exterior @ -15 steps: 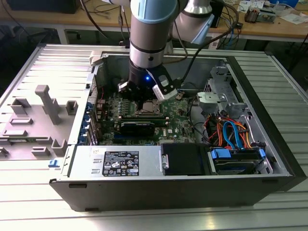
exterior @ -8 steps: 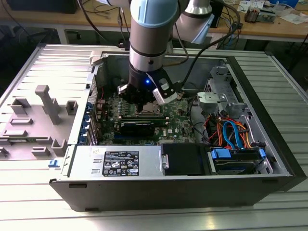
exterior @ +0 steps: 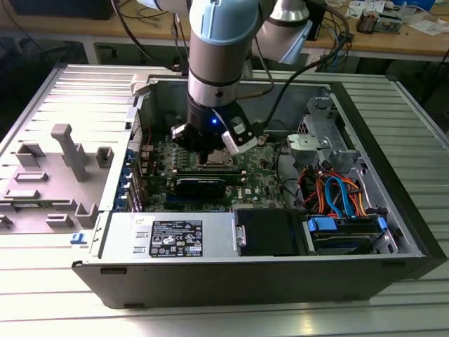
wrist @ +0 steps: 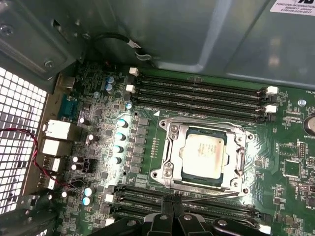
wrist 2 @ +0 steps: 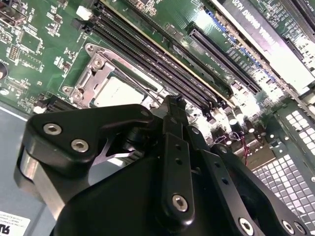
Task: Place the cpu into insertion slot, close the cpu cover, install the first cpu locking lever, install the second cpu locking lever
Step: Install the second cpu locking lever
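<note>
One chip (wrist: 203, 152) already sits in its socket (wrist: 170, 133) under the closed metal frame (wrist: 240, 156), and the hand (wrist: 170, 216), tips pinched together and empty, hovers by a thin locking lever (wrist: 211, 196) that may slip off its hook if pushed crooked.

A ribbed, pale grey metal table (exterior: 56, 281) fills the foreground of the exterior view, its slats catching bright light from the exterior view's left. Behind it, a long wooden workbench (exterior: 393, 43) runs across the back, cluttered with dark cables (exterior: 151, 21) and small boxes (exterior: 382, 17). The space beneath the bench lies in shadow.
</note>
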Controlling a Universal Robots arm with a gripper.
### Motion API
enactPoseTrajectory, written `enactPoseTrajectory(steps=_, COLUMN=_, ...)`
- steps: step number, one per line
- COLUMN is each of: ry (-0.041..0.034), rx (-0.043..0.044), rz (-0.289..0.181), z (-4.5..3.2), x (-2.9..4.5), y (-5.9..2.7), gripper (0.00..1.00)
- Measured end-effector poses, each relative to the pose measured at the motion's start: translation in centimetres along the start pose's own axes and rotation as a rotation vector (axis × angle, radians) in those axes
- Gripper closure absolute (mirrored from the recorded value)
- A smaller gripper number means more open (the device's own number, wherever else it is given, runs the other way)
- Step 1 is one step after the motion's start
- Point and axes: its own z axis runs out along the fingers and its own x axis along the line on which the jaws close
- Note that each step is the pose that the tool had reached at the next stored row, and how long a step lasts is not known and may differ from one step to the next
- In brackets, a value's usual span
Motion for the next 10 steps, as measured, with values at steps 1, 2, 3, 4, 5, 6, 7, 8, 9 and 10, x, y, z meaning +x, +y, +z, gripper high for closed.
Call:
enactPoseTrajectory(steps=1, ry=0.0000, rx=-0.0002, rz=0.000, z=0.06, x=0.05, y=0.00, gripper=0.89)
enactPoseTrajectory(steps=2, ry=0.0002, rx=-0.0003, rz=0.000, z=0.13, x=0.07, y=0.00, gripper=0.89)
enactPoseTrajectory(steps=3, ry=0.0004, rx=-0.0004, rz=0.000, z=0.19, x=0.09, y=-0.01, gripper=0.89)
enactPoseTrajectory(steps=4, ry=0.0005, rx=-0.0009, rz=0.000, z=0.24, x=0.11, y=-0.02, gripper=0.89)
enactPoseTrajectory(steps=5, ry=0.0008, rx=-0.0016, rz=0.000, z=0.27, x=0.13, y=-0.02, gripper=0.89)
enactPoseTrajectory(steps=6, ry=0.0012, rx=-0.0028, rz=0.000, z=0.31, x=0.15, y=-0.02, gripper=0.89)
enactPoseTrajectory(steps=7, ry=0.0015, rx=-0.0036, rz=0.000, z=0.36, x=0.17, y=-0.02, gripper=0.89)
enactPoseTrajectory(steps=8, ry=0.0017, rx=-0.0041, rz=0.000, z=0.40, x=0.19, y=-0.02, gripper=0.89)
enactPoseTrajectory(steps=9, ry=0.0020, rx=-0.0048, rz=0.000, z=0.44, x=0.23, y=-0.02, gripper=0.89)
enactPoseTrajectory(steps=10, ry=0.0022, rx=-0.0062, rz=0.000, z=0.52, x=0.31, y=-0.02, gripper=0.89)
